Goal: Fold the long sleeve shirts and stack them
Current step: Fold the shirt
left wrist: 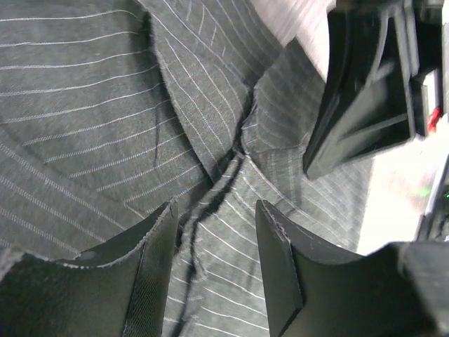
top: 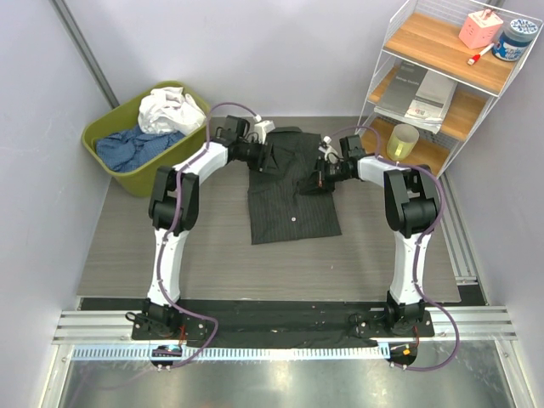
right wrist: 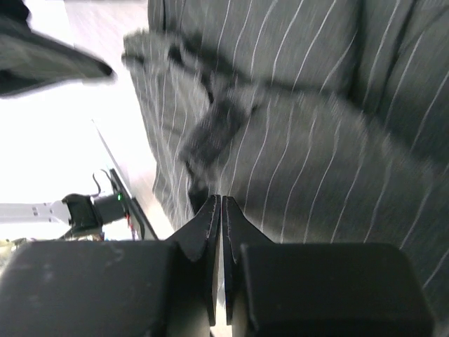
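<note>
At the middle of the overhead view, a dark pinstriped shirt [top: 293,200] lies on the grey desk [top: 212,255]. Its lower half is spread flat toward the bottom of the frame, and its upper part is rumpled under both arms. More clothes sit heaped in the green bin [top: 127,174] at the upper left, so most of the task looks undone.

The left hand [left wrist: 216,214] is part open over a creased knot of cloth in the lower centre of its own view, and it grips nothing. The right hand [right wrist: 217,210] is closed tight. A raised ridge of cloth runs straight down to its tips, so I judge that it has a thin pinch of the shirt, though blur hides the exact bite.

That thin pinch is the first worry, because a hard pull could let the cloth slide out and drop the fold halfway. The second is the left hand's spot. Several layers overlap beneath it, so closing there may catch more than one layer and drag the body along with the sleeve, or twist the shirt. The third is crowding. A black part that I take for the other hand fills the upper right of the left wrist view, close by, so a careless sweep inward could knock the two together. Uneven pulling would also skew the flat lower half and spoil the fold.
</note>
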